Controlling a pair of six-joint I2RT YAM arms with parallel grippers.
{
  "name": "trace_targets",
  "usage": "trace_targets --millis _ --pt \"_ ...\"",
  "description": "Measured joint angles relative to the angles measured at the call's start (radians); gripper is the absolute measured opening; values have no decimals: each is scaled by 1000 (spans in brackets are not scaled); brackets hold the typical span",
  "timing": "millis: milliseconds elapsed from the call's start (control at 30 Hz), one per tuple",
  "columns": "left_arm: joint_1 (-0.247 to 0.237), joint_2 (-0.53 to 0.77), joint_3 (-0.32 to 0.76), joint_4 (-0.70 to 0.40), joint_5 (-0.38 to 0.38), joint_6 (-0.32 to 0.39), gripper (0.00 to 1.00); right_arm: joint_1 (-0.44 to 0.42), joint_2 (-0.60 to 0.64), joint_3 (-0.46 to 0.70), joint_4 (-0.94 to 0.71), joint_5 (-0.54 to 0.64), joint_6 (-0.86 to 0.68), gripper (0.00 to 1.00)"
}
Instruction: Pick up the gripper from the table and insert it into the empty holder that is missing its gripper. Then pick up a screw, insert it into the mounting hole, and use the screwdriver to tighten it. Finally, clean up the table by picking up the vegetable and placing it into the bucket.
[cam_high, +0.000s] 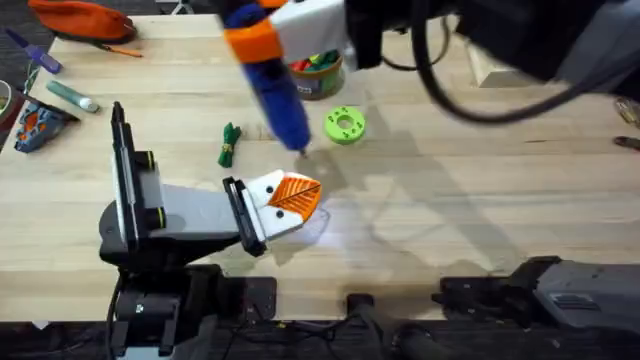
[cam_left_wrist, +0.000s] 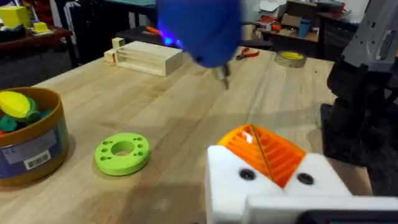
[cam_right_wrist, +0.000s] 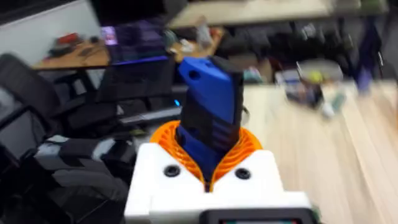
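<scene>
My right gripper (cam_high: 262, 38) reaches in from the far side and is shut on the blue screwdriver (cam_high: 276, 92), whose orange pads (cam_right_wrist: 245, 146) clamp the blue body (cam_right_wrist: 210, 115). The screwdriver's metal tip (cam_high: 303, 150) hangs above the table, just beyond my left gripper (cam_high: 298, 196). That gripper rests low near the front with its white fingers and orange pads (cam_left_wrist: 264, 152) shut together. The green vegetable (cam_high: 229, 143) lies left of the tip. The mustard bucket (cam_high: 320, 72) (cam_left_wrist: 31, 146) stands farther back with coloured toys inside. The loose gripper, the holder and the screw are out of view.
A flat green ring disc (cam_high: 345, 125) (cam_left_wrist: 122, 152) lies right of the screwdriver tip. A wooden box (cam_left_wrist: 146, 56) stands at the far right, with a tape roll (cam_left_wrist: 291, 58) beyond. An orange pouch (cam_high: 85, 17) and small tools (cam_high: 70, 95) sit far left.
</scene>
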Motion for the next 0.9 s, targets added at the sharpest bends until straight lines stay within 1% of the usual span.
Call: trace_targets --millis 100,167,300,433,700,833,900 --pt "0 0 0 0 0 0 16 -47 0 67 -259 92 -113 22" --pt "0 0 0 0 0 0 16 -71 0 120 -426 180 -203 22" --pt "0 0 0 0 0 0 16 -105 0 216 -660 359 -372 22" --pt "0 0 0 0 0 0 16 -125 0 272 -808 525 -513 22" --pt "0 0 0 0 0 0 16 -129 0 283 -1024 902 -798 22" --pt "0 0 0 0 0 0 16 -138 0 283 -1125 1036 -953 22" --pt "0 0 0 0 0 0 16 -147 4 283 -1178 1071 -1015 22"
